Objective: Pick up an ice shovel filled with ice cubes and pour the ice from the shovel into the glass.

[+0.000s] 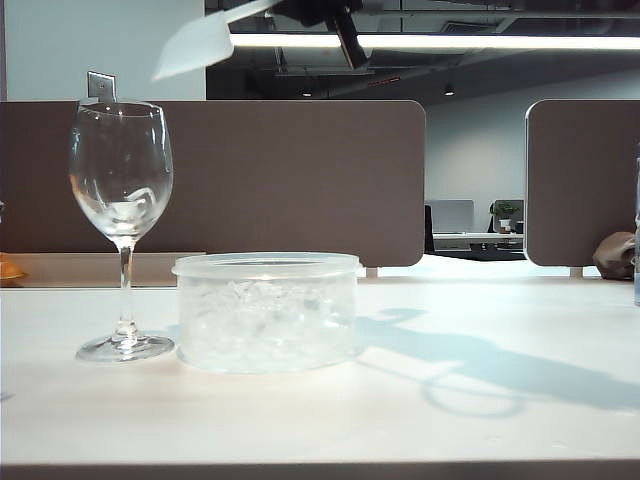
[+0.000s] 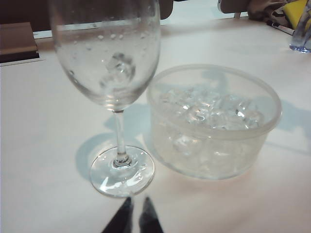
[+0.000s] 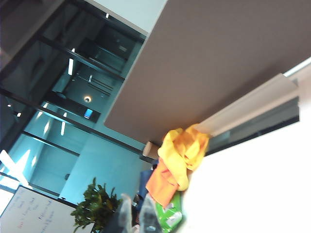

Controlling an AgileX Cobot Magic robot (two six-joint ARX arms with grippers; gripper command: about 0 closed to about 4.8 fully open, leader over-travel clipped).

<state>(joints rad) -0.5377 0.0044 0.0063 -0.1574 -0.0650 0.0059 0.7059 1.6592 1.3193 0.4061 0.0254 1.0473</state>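
Note:
The glass (image 1: pixel 121 180) stands upright at the left of the table, with a few ice cubes (image 2: pixel 119 68) lying in its bowl. High above it hangs the white ice shovel (image 1: pixel 195 45), tilted with its blade over the glass. My right gripper (image 1: pixel 300 10) is shut on its thin handle at the top edge of the exterior view. No ice shows in the blade. In the right wrist view my right gripper (image 3: pixel 137 208) points up and away from the table, and the shovel is not visible there. My left gripper (image 2: pixel 137 201) is shut and empty, held above the table in front of the glass.
A squat translucent tub (image 1: pixel 266 268) full of ice cubes (image 2: pixel 209 109) stands right beside the glass. Brown partitions (image 1: pixel 300 170) line the table's far edge. A yellow-orange cloth (image 3: pixel 180 155) and a clear vessel (image 2: pixel 301 34) lie at the table's far side.

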